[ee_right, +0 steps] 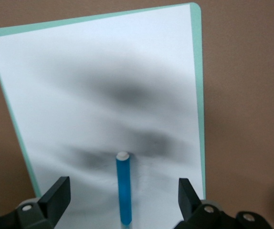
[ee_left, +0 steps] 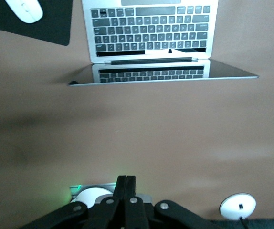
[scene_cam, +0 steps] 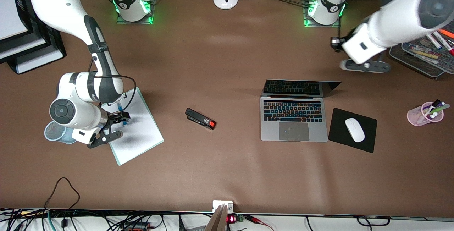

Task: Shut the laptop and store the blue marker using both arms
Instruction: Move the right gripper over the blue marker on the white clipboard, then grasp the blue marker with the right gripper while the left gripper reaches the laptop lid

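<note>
Counts: 1 laptop (scene_cam: 293, 117), 1 blue marker (ee_right: 123, 188), 1 whiteboard (scene_cam: 136, 128), 1 stapler (scene_cam: 200, 118), 1 mouse (scene_cam: 354, 129) on 1 mouse pad (scene_cam: 369, 124), 1 pink pen cup (scene_cam: 424, 114), 1 blue mesh cup (scene_cam: 56, 132), 2 arms.

Laptop: open, on the desk (scene_cam: 227, 64) toward the left arm's end, just beside the mouse pad. Screen leans back low, toward the robots' bases; keyboard and trackpad face up, trackpad edge nearest the front camera. Hinge line runs along the length of the desk.

Blue marker: lies flat on the whiteboard, toward the right arm's end of the desk. In the right wrist view its long axis runs straight away from the camera, white tip at the end away from the end effector.

Right end effector (ee_right: 122, 195): over the whiteboard, fingers (ee_right: 58, 191) spread wide, 1 on each side of the marker, neither touching it. The blue mesh cup sits just beside the whiteboard's edge, partly under the arm.

Left end effector (ee_left: 126, 183): up in the air over bare desk between the laptop and the left arm's base, fingers pressed together, holding nothing.

Open room: bare desk between the whiteboard and the laptop, with only the stapler in it, well apart from both. Bare desk also between the laptop lid and the bases. The pink pen cup stands near the desk edge at the left arm's end.
</note>
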Controlling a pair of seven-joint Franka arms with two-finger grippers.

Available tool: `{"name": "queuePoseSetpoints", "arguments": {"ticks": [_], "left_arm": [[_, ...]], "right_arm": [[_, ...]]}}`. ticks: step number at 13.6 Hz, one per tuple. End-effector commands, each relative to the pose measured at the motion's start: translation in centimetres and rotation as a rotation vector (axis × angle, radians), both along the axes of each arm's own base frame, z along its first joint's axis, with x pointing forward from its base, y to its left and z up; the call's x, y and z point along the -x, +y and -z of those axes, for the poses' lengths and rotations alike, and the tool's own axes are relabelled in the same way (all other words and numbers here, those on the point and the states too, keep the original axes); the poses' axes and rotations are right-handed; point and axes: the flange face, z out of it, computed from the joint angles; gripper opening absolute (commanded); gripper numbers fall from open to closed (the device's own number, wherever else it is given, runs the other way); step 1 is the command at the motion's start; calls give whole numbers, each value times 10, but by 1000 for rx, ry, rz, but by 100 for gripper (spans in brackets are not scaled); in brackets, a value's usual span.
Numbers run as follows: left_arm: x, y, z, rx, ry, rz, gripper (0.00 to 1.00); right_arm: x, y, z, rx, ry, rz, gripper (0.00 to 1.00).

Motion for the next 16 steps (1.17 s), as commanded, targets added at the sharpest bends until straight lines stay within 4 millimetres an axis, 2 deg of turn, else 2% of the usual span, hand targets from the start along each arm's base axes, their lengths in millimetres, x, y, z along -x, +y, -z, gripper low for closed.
{"name": "queuePoseSetpoints", "arguments": {"ticks": [1, 3, 5, 7, 9, 11, 14, 15, 16], "left_arm": [[19, -14, 42, 2, -69, -17, 0], [25, -27, 73, 4, -99, -5, 0], [31, -28, 102, 3, -115, -6, 0], [36, -30, 125, 7, -144, -6, 0], [35, -27, 141, 16, -175, -13, 0], [26, -29, 153, 38, -212, -12, 0], [3, -26, 165, 81, -317, 15, 0], [-4, -22, 168, 95, -345, 29, 0], [-12, -14, 171, 104, -371, 20, 0]], "right_arm": [[-5, -11, 13, -13, -12, -10, 97], [-5, -9, 13, -16, -9, -33, 91], [-3, -6, 23, -16, 5, -37, 88], [-2, -2, 28, -14, 13, -40, 85], [0, 5, 35, -11, 23, -42, 83], [1, 6, 42, -9, 29, -49, 80], [1, 5, 43, -11, 29, -54, 70], [2, 4, 44, -10, 31, -54, 65], [2, 3, 44, -10, 31, -53, 65]]}}
